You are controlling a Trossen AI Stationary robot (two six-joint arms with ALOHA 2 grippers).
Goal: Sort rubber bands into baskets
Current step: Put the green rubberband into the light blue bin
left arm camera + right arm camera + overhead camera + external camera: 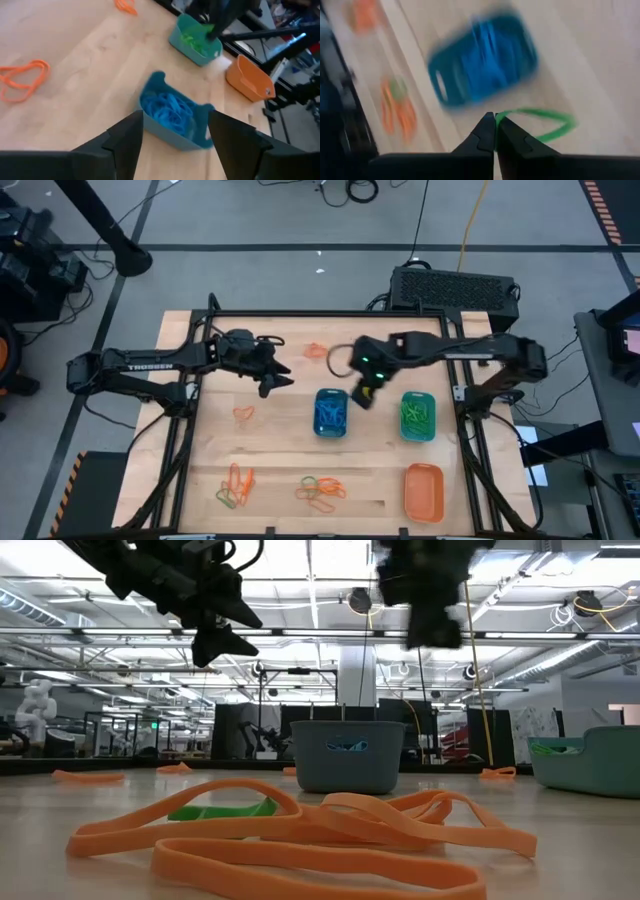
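Roughly halfway, I am judging: the blue basket (331, 413) is sitting mid-desk with a heap of blue bands in it, the teal-green basket (418, 415) just to its right is holding green ones, while the orange basket (424, 490) near the front right corner is looking empty. Loose bands are lying around yet: an orange pair (244, 414) left of the blue basket, a mostly orange bunch (235, 485) at the front left with a bit of green in it, another mostly orange cluster (320, 489) at the front centre, and one orange band (317, 351) near the far edge. My right gripper (494, 131) is hanging between the blue and green baskets, jaws together and pinching a green band (540, 123) at one end, so the loop is trailing away from the tips as a long flat oval. It belongs in the green basket, I am thinking. My left gripper (175, 137) is hovering left of the blue basket with jaws apart and nothing between them, looking down at it. All three baskets are standing with their long sides running front to back on the desk (280, 450).
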